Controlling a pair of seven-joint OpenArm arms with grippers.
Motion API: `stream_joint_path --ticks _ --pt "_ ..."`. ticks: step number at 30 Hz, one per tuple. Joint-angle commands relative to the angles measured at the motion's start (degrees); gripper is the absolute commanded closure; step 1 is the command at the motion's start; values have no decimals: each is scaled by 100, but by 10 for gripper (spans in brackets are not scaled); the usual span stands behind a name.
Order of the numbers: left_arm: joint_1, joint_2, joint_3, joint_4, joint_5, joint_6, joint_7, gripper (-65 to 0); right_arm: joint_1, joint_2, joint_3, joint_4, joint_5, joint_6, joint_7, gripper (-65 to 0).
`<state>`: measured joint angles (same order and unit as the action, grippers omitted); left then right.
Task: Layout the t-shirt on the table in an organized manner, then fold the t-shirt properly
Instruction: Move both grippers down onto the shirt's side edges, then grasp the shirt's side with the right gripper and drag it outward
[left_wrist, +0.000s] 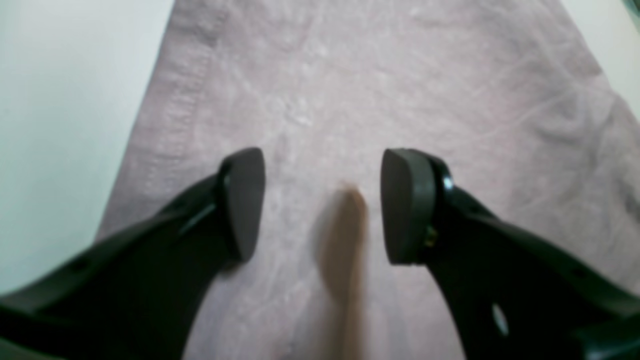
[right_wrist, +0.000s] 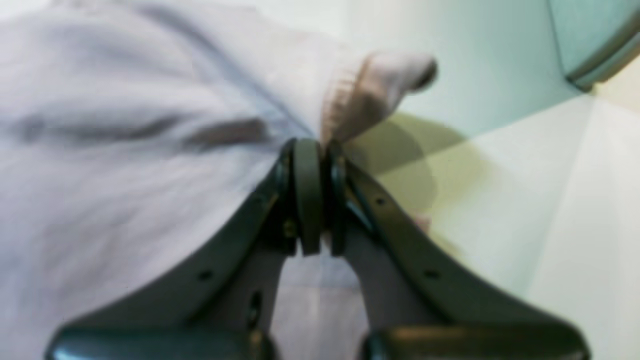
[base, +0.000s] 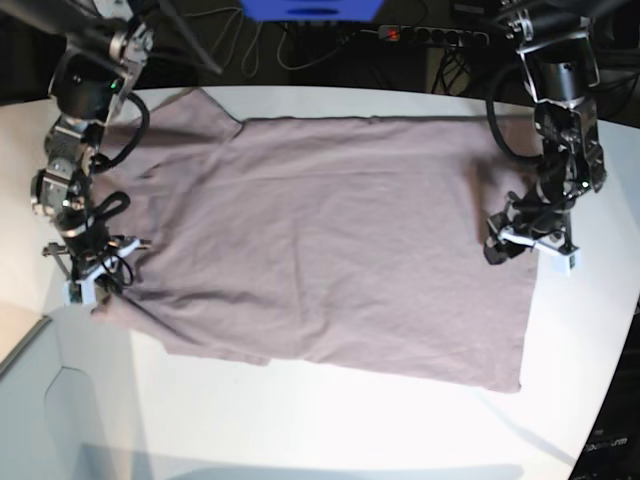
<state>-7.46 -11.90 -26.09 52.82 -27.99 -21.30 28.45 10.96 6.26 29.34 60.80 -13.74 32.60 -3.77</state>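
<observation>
Dusty mauve cotton t-shirt spread flat on white matte table. Right gripper clenched on shirt edge near shoulder, likely for fold. Left gripper released, hovering above fabric near bottom hem.

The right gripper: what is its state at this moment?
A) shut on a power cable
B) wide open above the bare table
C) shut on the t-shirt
C: in the right wrist view the right gripper has its jaws pressed together, pinching the edge of the t-shirt.
</observation>
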Motion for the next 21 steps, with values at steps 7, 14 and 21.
stream_joint_path --ticks 7,14,21 --pt "118 -63 -7 -3 113 68 193 -362 -1030 -525 6 1564 112 32 -313 0" --pt "135 -45 -16 6 104 68 210 -362 -1944 -842 -460 2074 95 349 -331 0" --pt "135 -54 -16 6 104 68 210 -362 -2129 -842 -688 2136 77 736 -674 -100"
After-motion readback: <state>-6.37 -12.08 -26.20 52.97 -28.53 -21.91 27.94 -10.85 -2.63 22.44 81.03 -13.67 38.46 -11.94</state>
